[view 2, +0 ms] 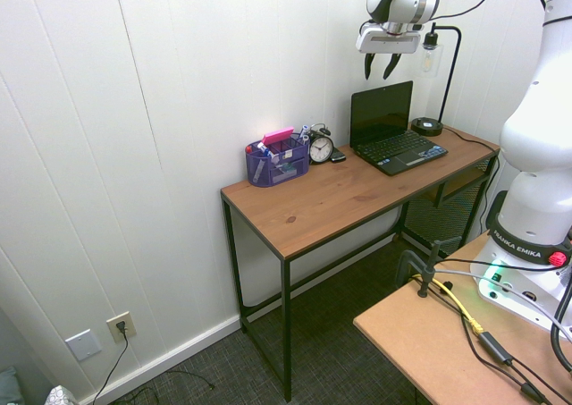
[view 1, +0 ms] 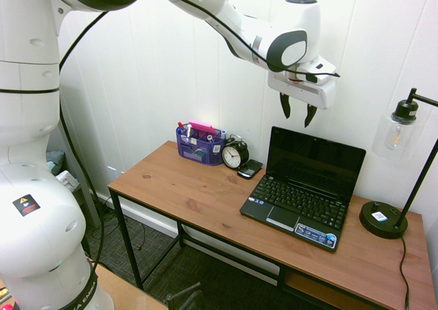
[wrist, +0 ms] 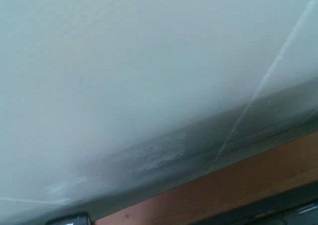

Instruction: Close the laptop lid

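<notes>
Laptop lid (view 1: 315,161), upright and wide open, stood toward the far side of the tabletop (view 1: 195,194), on the right half, and its dark glossy display faced the near side! Above it, well clear of the top edge, hung the end effector (view 1: 297,122), its two black fingers (view 1: 285,105) spread apart, pointing down, with nothing between them. Neither finger touched the screen.

Down below, the black keyboard (view 1: 298,199) lay flat and fully exposed, and a blue sticker (view 1: 316,235) ran along the near edge of the palm rest. Just left of the laptop sat the small black phone (view 1: 250,169), flat on the wood, and beside that, the round alarm clock (view 1: 235,154) showed its white face. Farther left came the purple organizer (view 1: 198,146), packed with pens and markers, a bright pink item (view 1: 203,127) sticking out of the top.

Over on the right, the black lamp (view 1: 383,220) held its spot beside the laptop, glass shade (view 1: 397,137) raised high. And the wrist view? Mostly pale wall (wrist: 124,61), blurred, with a strip of brown wood and a dark object (wrist: 69,219) at the border, too little of it showing to name.
</notes>
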